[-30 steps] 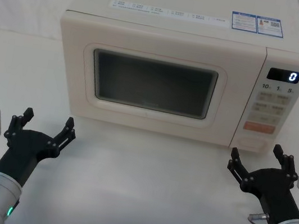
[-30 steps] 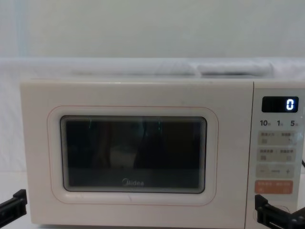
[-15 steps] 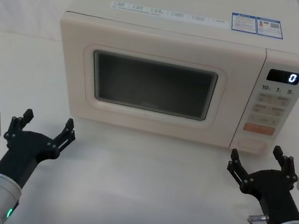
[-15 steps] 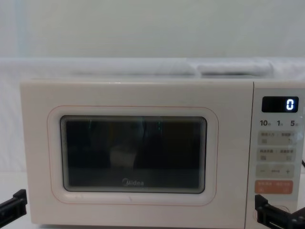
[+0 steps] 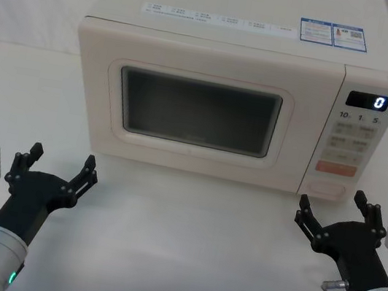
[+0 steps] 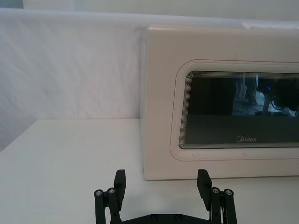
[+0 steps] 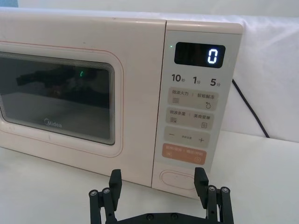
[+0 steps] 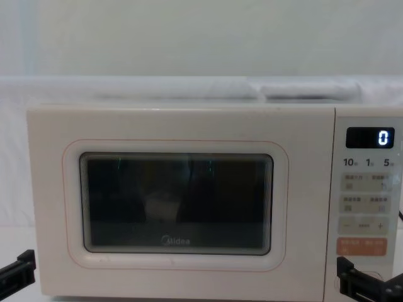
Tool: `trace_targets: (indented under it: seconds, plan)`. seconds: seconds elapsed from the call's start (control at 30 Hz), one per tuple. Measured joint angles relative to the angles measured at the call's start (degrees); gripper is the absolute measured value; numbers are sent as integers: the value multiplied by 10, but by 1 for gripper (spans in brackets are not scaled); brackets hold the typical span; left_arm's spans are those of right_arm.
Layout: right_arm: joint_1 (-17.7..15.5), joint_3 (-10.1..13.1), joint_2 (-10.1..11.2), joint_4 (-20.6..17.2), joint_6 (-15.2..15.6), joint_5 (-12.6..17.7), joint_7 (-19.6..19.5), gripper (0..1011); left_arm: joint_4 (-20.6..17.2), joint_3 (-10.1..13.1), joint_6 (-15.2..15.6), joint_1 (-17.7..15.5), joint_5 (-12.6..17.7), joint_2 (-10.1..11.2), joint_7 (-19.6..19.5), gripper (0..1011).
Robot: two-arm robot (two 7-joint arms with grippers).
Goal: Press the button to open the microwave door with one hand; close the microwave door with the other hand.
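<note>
The microwave door (image 5: pixel 192 108) sits shut, the oval button (image 7: pixel 178 177) below the orange key unpressed; right gripper (image 5: pixel 336 215) before the button and left gripper (image 5: pixel 55 171) before the door's hinge side both spread wide, empty.

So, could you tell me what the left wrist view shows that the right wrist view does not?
The left wrist view alone shows the left gripper, fingers spread, above the bare table short of the door's left edge, and the white backdrop beside the microwave.

The right wrist view alone shows the right gripper, open too, facing the button, with the orange key above it, the display reading 0, and the power cord.

Both share the microwave door, shut, with its dark window and Midea logo.
</note>
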Motion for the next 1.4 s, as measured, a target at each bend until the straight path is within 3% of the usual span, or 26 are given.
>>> trace_targets:
  seconds: [0.53,0.77,1.4]
  plan:
    - [0,0,0,0,0,0,0,978,0,0,0,0,0,0,0,1001]
    - [0,0,0,0,0,0,0,821,0,0,0,0,0,0,0,1001]
    - [0,0,0,0,0,0,0,189,0,0,0,0,0,0,0,1001]
